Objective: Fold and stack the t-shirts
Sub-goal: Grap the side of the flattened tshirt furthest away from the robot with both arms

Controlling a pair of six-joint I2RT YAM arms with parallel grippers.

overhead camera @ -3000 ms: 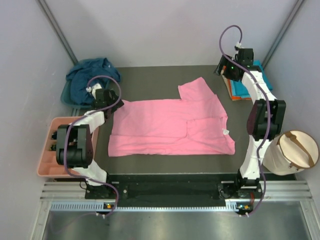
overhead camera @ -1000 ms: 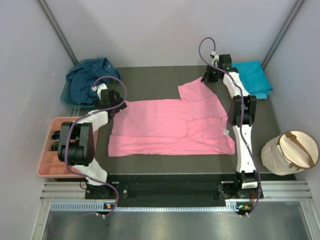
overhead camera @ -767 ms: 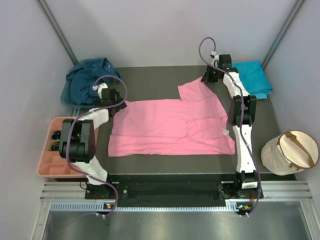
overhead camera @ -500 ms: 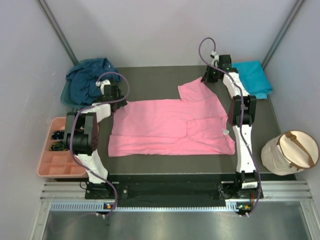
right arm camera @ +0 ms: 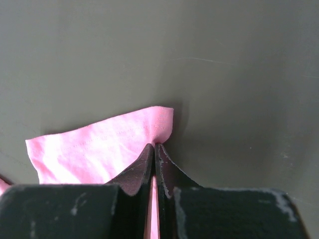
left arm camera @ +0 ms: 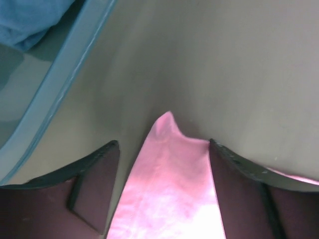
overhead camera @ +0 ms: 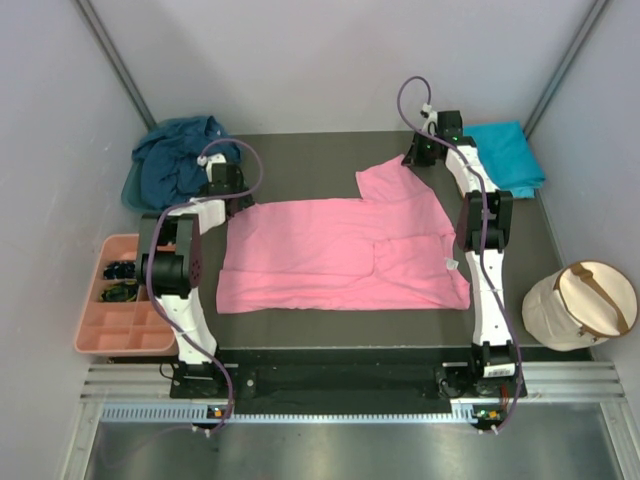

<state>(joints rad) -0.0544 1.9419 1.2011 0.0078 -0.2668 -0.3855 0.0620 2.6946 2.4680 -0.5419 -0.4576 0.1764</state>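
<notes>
A: Since both arms reach out to the far side of the bench, what's the right claw doing?

B: Pressed together, no gap btwn the fingers. It's pinching the hem at the sleeve tip of the pink t-shirt. Wrist cam shows the cloth edge going in btwn the two pads. Per top cam that's the sleeve sticking out toward the far side, right of centre.

A: And the left claw?

B: Spread wide. A pointed corner of pink cloth lies btwn the two fingers, w/ a gap of bare bench beside the left one. Nothing is pinched. Can't tell if the tips touch the bench.

A: Which corner?

B: Far left corner of the shirt body, per top cam.

A: Shirt pos overall?

B: Flat, mid-bench, laid out sideways. Hem end is left and neck end right, w/ a small white tag near the right edge. A folded-in panel shows on its right half.

A: Other shirts?

B: Navy t-shirt is crumpled in the teal basin at far left, just beside the left claw. The basin rim is in the left wrist cam too. Turquoise t-shirt is folded in the far right corner, near the right arm.

A: Anything else?

B: Salmon tray is at the left edge, nearer the arm bases, w/ small dark bits in its far compartments. Beige bag is off the right side.
</notes>
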